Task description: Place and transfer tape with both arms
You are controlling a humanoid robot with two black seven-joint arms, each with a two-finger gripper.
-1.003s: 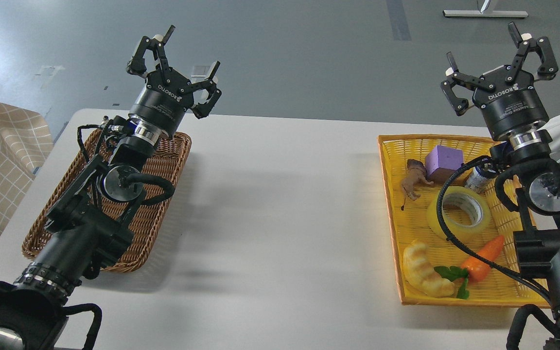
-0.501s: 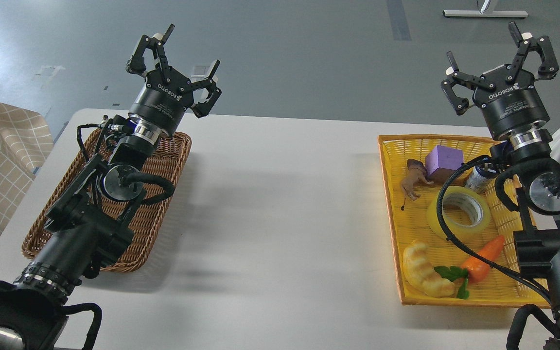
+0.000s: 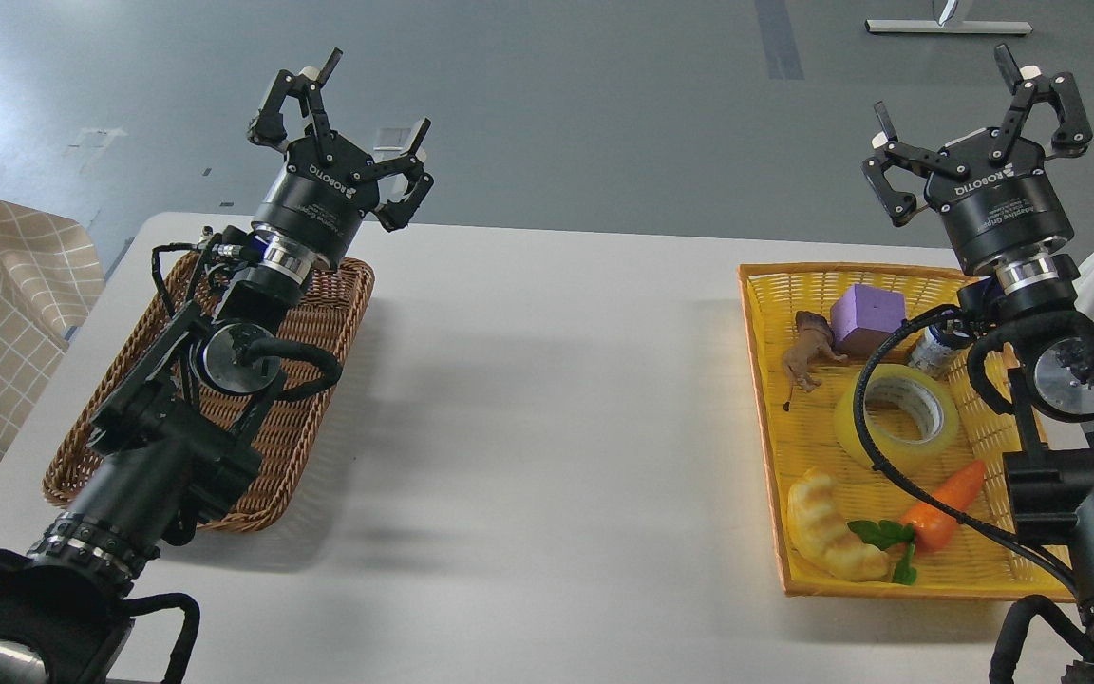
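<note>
Broad bare middle of the white table [image 3: 547, 399] lies open between the brown wicker basket [image 3: 324, 380] and the yellow woven tray [image 3: 765, 399]. Translucent yellow tape roll [image 3: 898, 418] is hemmed in: brown toy animal [image 3: 808, 353] and purple foam cube [image 3: 866, 317] behind, orange plastic carrot [image 3: 946, 494] and pale croissant [image 3: 832, 532] in front, black cable [image 3: 865, 432] crossing it.

Tape [image 3: 896, 415] — translucent yellow roll, pale core, lying flat in yellow basket [image 3: 763, 380], untouched.
</note>
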